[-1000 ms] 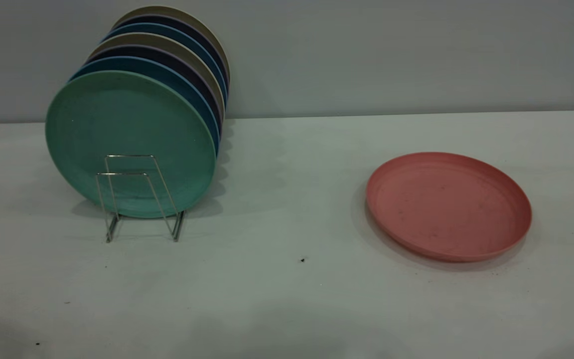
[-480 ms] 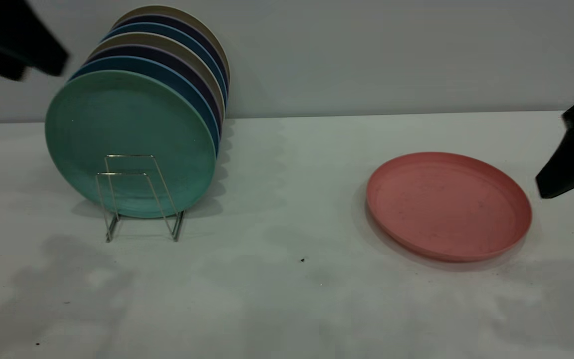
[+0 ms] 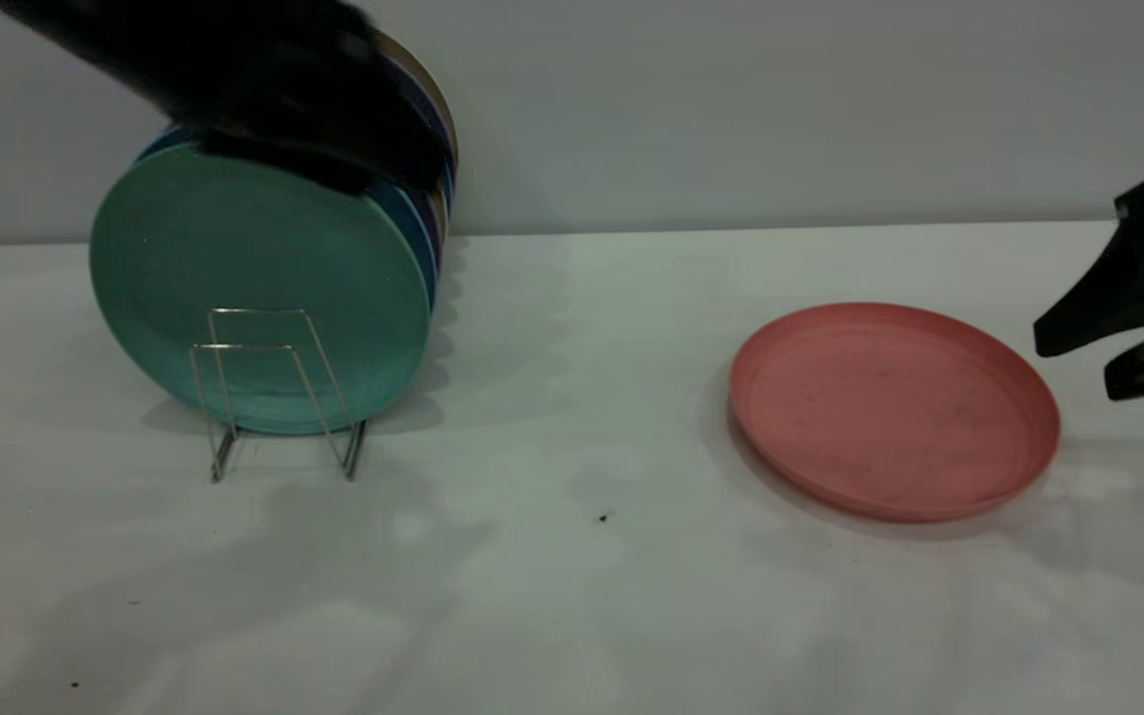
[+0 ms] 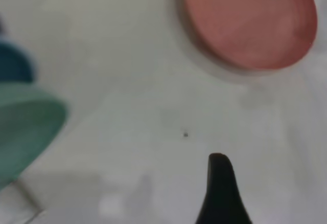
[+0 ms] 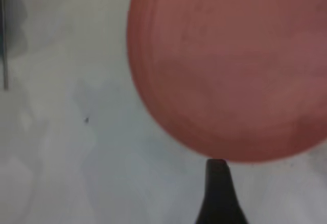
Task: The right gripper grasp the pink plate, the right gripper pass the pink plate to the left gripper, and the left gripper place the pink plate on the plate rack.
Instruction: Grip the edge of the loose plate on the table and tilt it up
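Observation:
The pink plate (image 3: 892, 409) lies flat on the white table at the right; it also shows in the left wrist view (image 4: 250, 22) and fills much of the right wrist view (image 5: 230, 65). My right gripper (image 3: 1076, 369) is open, just right of the plate's rim and slightly above the table; one finger (image 5: 218, 188) points at the rim. My left gripper (image 3: 334, 149) is a black blur high over the racked plates; a single finger (image 4: 220, 183) shows, with nothing held. The plate rack (image 3: 354, 455) stands at the left, its front loops empty.
The green plate (image 3: 254, 268) stands upright in the rack with several blue, dark and tan plates behind it; its edge shows in the left wrist view (image 4: 25, 127). A small dark speck (image 3: 603, 517) lies on the table (image 3: 572, 596). A grey wall runs behind.
Both arms came into view. The left arm swept from the top left corner rightward over the racked plates. The right gripper edged left toward the pink plate. The plate has not moved.

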